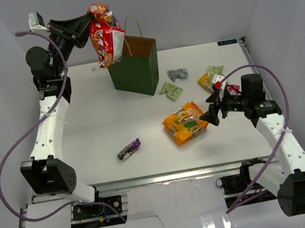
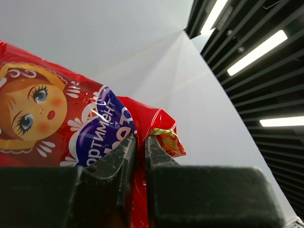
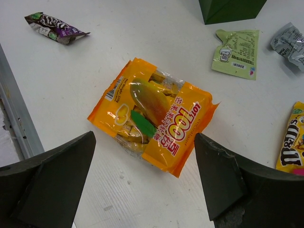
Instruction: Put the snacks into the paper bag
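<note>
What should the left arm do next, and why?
Probably shift the left gripper slightly right, toward the middle of the paper bag opening. It is shut on the red packet, which hangs above the bag's left rim rather than squarely over the opening.

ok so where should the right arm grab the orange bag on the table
Pinch the flat sealed edge of the orange bag nearest the right gripper, which hangs open above it, and come down from above at a slant. The bag lies flat on the table with a puffy middle, so its thin edge is probably easier to close on than the wide body.
</note>
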Controlling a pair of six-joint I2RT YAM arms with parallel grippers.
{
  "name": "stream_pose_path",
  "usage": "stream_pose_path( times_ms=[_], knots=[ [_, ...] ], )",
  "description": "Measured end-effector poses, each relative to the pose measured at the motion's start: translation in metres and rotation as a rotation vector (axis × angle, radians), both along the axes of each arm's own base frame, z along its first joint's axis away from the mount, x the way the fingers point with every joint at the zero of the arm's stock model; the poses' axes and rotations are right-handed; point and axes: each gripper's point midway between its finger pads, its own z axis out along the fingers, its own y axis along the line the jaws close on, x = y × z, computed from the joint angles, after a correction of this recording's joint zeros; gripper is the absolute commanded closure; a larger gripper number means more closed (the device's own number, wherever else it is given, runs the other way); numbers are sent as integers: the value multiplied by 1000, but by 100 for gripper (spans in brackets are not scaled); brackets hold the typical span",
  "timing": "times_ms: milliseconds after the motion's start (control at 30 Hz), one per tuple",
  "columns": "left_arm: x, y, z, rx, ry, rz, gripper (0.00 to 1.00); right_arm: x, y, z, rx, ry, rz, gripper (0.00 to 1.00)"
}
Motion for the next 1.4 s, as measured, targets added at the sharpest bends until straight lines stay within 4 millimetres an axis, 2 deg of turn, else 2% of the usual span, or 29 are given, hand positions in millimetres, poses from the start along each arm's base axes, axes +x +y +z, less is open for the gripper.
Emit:
stream_pose_path(
  times_ms=[67, 267, 367, 467, 567, 667, 767, 867, 967, 1233, 1400],
  knots=[
    [13, 1, 23, -31, -36, 3, 100, 0, 0, -1, 0, 2, -1, 10],
    [54, 8, 65, -112, -117, 44, 100, 2, 0, 0, 2, -5, -2, 10],
    [80, 13, 77, -159, -152, 76, 100, 2, 0, 1, 2, -6, -3, 10],
    [111, 19, 80, -212, -171, 103, 100, 2, 0, 1, 6, -2, -4, 10],
    [143, 24, 66, -263, -148, 140, 100, 1, 1, 1, 7, 1, -2, 10],
    [176, 26, 35, -286, -73, 182, 100, 1, 2, 1, 10, 4, -3, 10],
    [201, 19, 4, -289, -2, 207, 100, 1, 2, 1, 10, 5, -1, 10],
    [218, 5, -23, -278, 60, 217, 100, 0, 4, 1, 10, 5, 4, 10],
    [220, -10, -34, -268, 88, 206, 100, 0, 4, 1, 10, 5, 7, 10],
    [211, -45, -39, -249, 90, 147, 100, -1, 6, 1, 10, 5, 13, 10],
    [206, -57, -41, -232, 80, 127, 100, -2, 7, 1, 10, 5, 16, 10]
  ],
)
